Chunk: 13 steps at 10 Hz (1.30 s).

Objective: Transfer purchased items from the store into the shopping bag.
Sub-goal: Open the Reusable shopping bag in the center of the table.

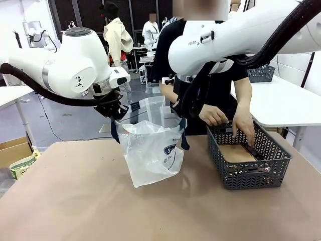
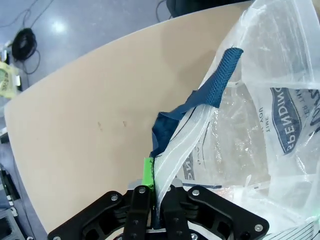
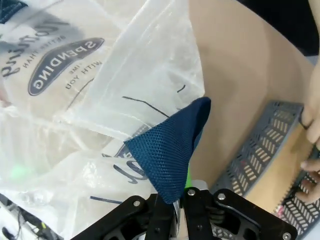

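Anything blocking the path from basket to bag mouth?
Partly: the right gripper, jaws shut on the shopping bag rim, sits on the side facing the basket. Mouth looks open; left gripper holds the other side.

We see a crinkly glossy translucent plastic bag (image 1: 150,155) | navy woven-mesh cloth handles (image 3: 170,150) | matt dark grey plastic lattice basket (image 1: 251,174)

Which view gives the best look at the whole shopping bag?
The front view: the shopping bag hangs whole between both arms, mouth open, bottom on the table. The left wrist view shows the left gripper shut on its rim; the right wrist view, the right gripper shut on a navy handle.
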{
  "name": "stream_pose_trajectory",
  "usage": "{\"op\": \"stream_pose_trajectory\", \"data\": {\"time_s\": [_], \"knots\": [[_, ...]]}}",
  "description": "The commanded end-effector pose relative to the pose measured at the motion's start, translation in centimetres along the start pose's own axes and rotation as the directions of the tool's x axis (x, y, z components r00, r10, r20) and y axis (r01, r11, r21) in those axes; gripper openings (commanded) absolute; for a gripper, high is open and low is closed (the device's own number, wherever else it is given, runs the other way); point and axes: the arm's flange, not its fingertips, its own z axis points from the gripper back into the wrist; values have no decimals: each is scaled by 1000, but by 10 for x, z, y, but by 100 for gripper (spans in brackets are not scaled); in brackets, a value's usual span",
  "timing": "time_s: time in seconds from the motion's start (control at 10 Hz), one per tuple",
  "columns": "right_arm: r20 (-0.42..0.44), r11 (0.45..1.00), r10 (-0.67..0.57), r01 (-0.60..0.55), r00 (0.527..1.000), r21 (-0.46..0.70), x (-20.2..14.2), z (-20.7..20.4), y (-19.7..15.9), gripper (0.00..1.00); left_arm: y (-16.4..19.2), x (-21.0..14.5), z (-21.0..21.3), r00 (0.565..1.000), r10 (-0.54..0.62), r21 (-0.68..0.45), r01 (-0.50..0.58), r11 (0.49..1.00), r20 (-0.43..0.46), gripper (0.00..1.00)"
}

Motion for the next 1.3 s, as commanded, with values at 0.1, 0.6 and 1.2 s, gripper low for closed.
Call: {"op": "stream_pose_trajectory", "data": {"time_s": [0.1, 0.6, 1.2], "knots": [[23, 997, 42, -41, 999, -62, -15, -4, 0, 0, 0, 0, 0, 1000, 0, 0, 0, 1000, 0, 0], [12, 998, 56, -55, 998, -36, -8, -3, 2, 0, -3, -5, -5, 999, -41, 45, 40, 998, 21, 0], [25, 993, 113, -112, 993, -46, -27, -28, 2, 0, -15, -20, -9, 997, -47, 64, 43, 997, 54, 0]]}}
